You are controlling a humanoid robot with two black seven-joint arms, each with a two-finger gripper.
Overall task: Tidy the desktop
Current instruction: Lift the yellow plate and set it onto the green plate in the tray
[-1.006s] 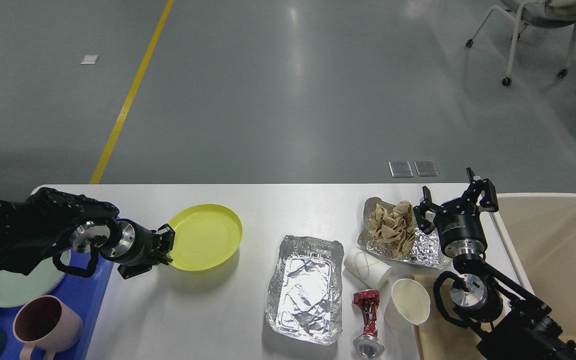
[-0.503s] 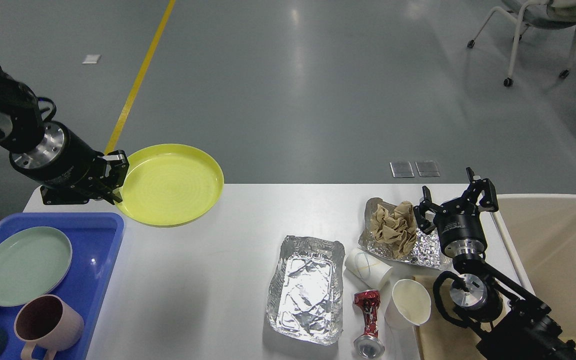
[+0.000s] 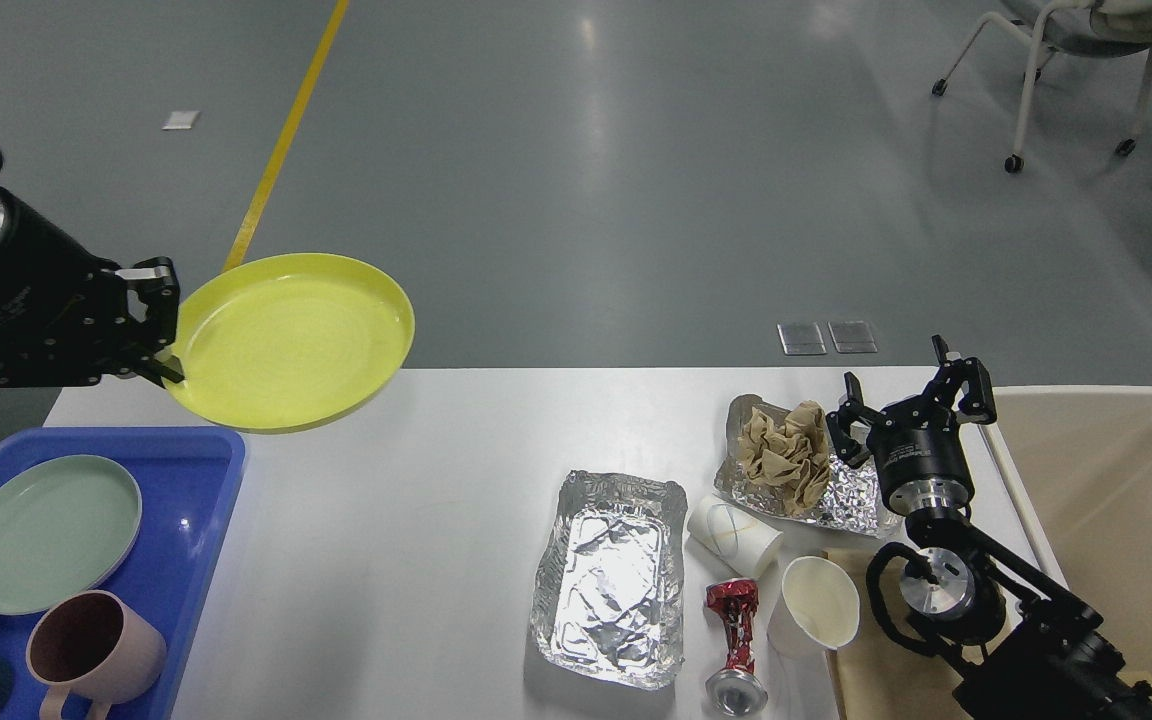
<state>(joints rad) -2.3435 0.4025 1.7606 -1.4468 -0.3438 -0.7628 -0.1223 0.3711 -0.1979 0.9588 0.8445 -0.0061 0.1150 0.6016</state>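
White counter spread wide across the lower view, below both pincers. Left pincer raised over the counter's far left corner, clenched on the rim of a yellow plate held level in the air to the right of the blue tray. Right pincer released, fingers spread, poised near the counter's right edge just beside crumpled brown paper lying on foil, with the cream bin alongside.

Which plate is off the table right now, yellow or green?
The yellow plate, held by its rim in the left gripper above the desktop. The green plate lies in the blue tray.
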